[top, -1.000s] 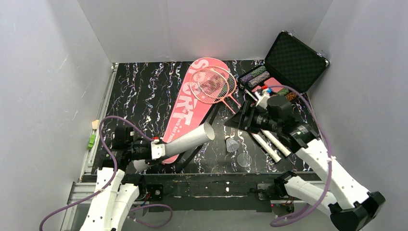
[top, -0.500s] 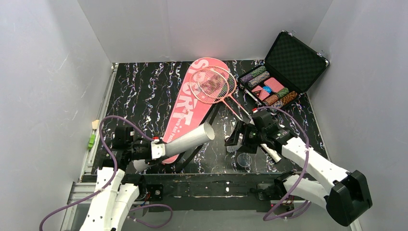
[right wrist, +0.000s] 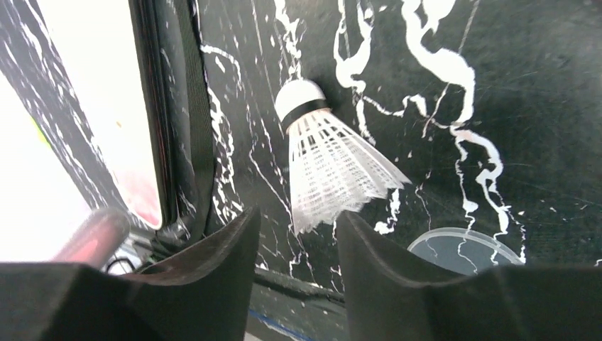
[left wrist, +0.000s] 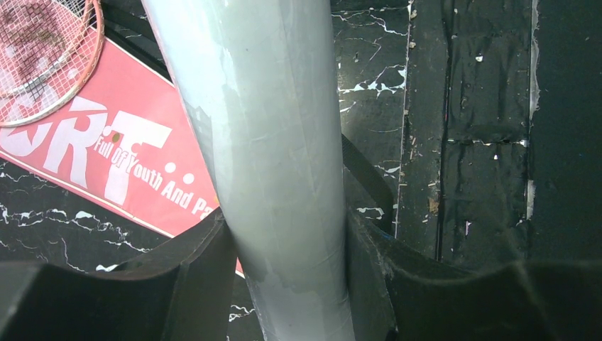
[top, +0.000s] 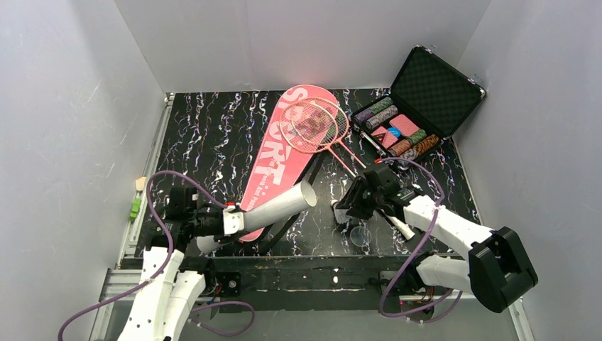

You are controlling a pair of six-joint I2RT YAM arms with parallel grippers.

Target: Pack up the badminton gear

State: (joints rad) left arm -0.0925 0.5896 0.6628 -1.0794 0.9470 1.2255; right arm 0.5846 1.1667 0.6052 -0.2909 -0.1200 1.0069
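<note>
- L gripper, lower left of top view: clamped on long white-grey tube, mouth aimed at centre. No change.
- R gripper, lower centre: has dropped from up by the open black case to table lvl. Jaws part-open, just short of the skirt of a white feather shuttlecock, no grip yet.
- Likely next: pinch, then load into tube.
- Upper centre: long pink "SPORT" bag, two pink-framed rackets on it, unmoved.

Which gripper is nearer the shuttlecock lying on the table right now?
Right. The right gripper is right at the shuttlecock, its open fingers at the edge of the feather skirt. The left gripper is far off to the left, clamped on the tube.
</note>
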